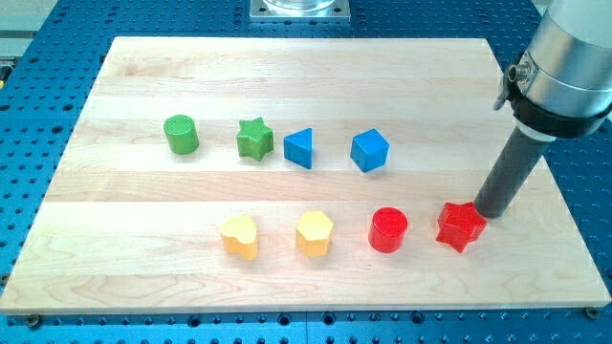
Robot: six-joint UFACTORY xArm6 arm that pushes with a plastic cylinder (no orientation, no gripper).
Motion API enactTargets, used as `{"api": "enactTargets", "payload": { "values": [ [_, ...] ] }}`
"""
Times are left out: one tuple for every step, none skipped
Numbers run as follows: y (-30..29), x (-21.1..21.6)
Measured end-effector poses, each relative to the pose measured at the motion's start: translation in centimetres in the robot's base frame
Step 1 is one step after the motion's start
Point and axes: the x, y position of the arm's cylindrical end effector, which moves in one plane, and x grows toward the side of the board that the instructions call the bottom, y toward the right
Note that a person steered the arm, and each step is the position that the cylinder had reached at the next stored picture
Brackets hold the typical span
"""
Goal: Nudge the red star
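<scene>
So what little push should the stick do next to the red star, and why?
Probably a short slide toward the view's left and bottom. My tip sits right at the red star's upper right edge, seemingly touching it, so a small move would nudge it. Keep it gentle: the red cylinder stands close on the star's left.

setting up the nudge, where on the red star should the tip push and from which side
No gripping here, only pushing. My tip already sits at the red star's upper right edge. Push there, toward the view's left or lower left, on the notch between two points, probably steadier than a point. A straight-left push heads toward the red cylinder.
</scene>
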Motion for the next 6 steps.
{"api": "enactTargets", "payload": {
  "values": [
    [-0.34,0.0],
    [-0.49,0.0],
    [-0.49,0.0],
    [-0.58,0.14],
    [-0.59,0.54],
    [-1.07,0.54]
  ]
}}
